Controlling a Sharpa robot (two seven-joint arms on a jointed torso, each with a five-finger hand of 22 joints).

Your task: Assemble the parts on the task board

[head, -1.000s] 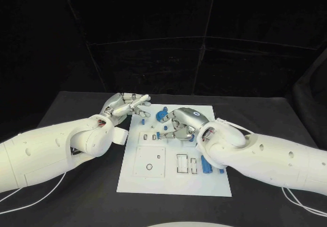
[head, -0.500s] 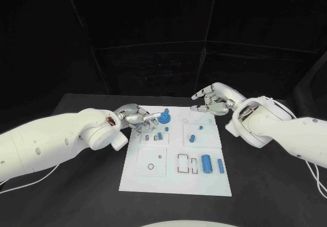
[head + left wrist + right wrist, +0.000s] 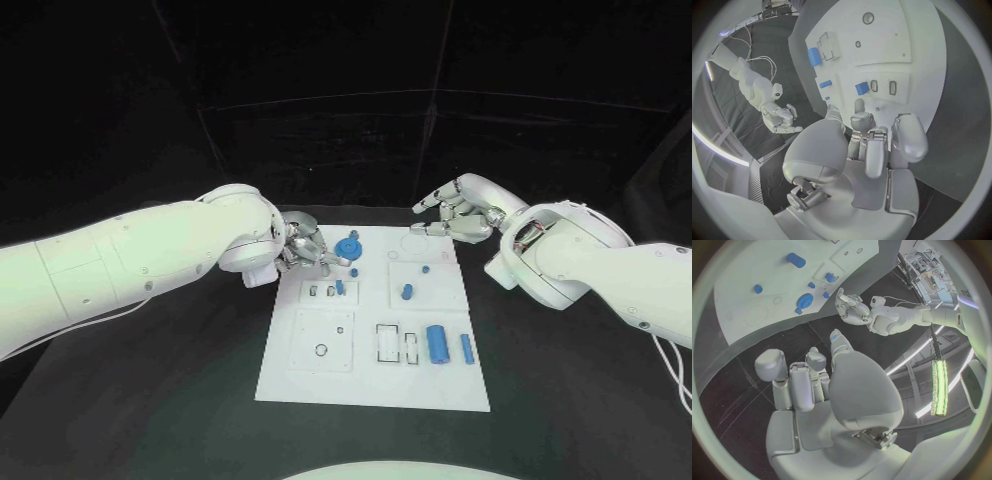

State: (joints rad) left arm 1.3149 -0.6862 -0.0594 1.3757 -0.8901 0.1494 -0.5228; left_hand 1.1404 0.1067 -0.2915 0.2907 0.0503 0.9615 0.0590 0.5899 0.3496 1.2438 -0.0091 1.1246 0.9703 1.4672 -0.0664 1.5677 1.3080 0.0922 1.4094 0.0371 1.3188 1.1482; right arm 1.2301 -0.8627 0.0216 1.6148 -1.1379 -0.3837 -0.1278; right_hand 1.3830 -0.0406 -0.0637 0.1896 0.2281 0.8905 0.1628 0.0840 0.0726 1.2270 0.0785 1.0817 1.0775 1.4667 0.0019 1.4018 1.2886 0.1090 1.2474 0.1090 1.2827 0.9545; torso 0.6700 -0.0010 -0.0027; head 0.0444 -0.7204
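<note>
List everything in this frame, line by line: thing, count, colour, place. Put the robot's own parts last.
Table: one, black, under everything.
Task board: one, white, middle of the table, with outlined slots and holes.
Round part: one, blue, far end of the board by the left hand.
Cylinder parts: two, blue, lying side by side on the board's near right area.
Small parts: several, blue, scattered across the board's far half; exact count unclear.
Left hand: one, silver, over the board's far left corner, fingers curled; whether it holds anything is unclear.
Right hand: one, silver, raised beyond the board's far right corner, holding nothing.
Arms: two, white, coming in from either side.
</note>
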